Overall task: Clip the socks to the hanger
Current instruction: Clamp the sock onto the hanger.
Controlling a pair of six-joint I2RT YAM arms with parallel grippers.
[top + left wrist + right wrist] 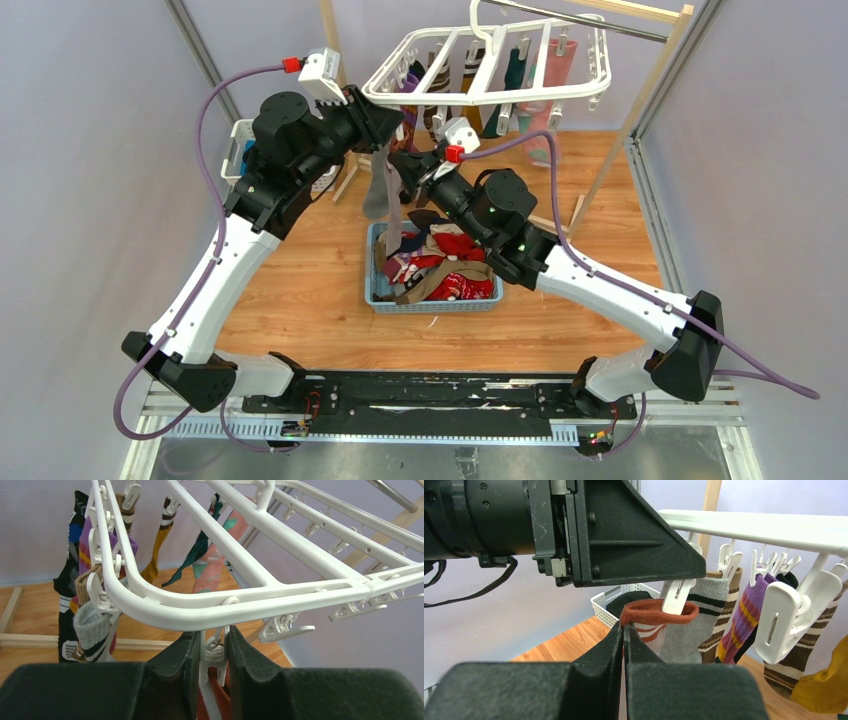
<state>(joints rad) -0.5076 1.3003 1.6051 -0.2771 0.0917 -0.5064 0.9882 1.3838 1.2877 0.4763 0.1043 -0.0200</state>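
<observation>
The light, floppy rust-cuffed fabric sock should grip best at its cuff, now pinched by fingers of the right gripper. At its 12 o'clock, fingers of the left gripper squeeze a white plastic clip.

— What are the walls like?
— Plain, pale lilac-grey on every side, evenly lit, without hard shadows.
— And below them?
— A worktop of light brown wood planks. At the back stands a wooden rack with a metal rail. Grey metal posts rise at the far corners.
</observation>
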